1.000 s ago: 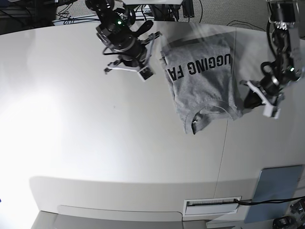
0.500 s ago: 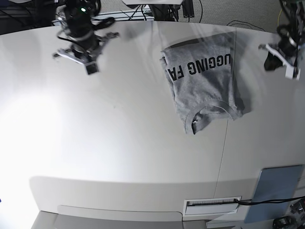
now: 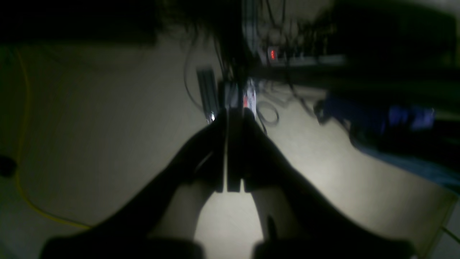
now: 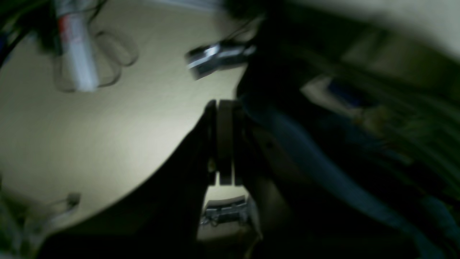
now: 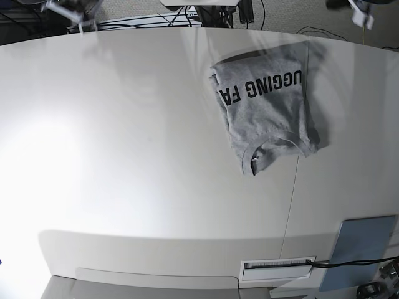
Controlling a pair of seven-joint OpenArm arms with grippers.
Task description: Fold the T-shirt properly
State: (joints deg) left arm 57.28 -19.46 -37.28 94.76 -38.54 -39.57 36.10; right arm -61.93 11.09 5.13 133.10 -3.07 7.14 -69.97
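Note:
The heather-grey T-shirt (image 5: 268, 106) lies folded on the white table (image 5: 124, 156), right of centre near the far edge. Its black lettering faces up and the ribbed collar points toward the near side. Both grippers are far from it and hold nothing. My left gripper (image 5: 356, 11) is a blurred shape at the top right corner of the base view. My right gripper (image 5: 68, 7) is blurred at the top left corner. In the left wrist view the left gripper (image 3: 228, 114) has its jaws pressed together over floor and cables. The right gripper (image 4: 220, 105) is likewise shut in its wrist view.
A blue-grey panel (image 5: 360, 249) lies at the table's near right corner, beside a white slotted plate (image 5: 277, 268). A thin seam (image 5: 293, 199) runs down the table below the shirt. Cables (image 5: 187, 15) hang behind the far edge.
Both arms have pulled up and back from beside the shirt to the far corners of the base view. The shirt has not moved.

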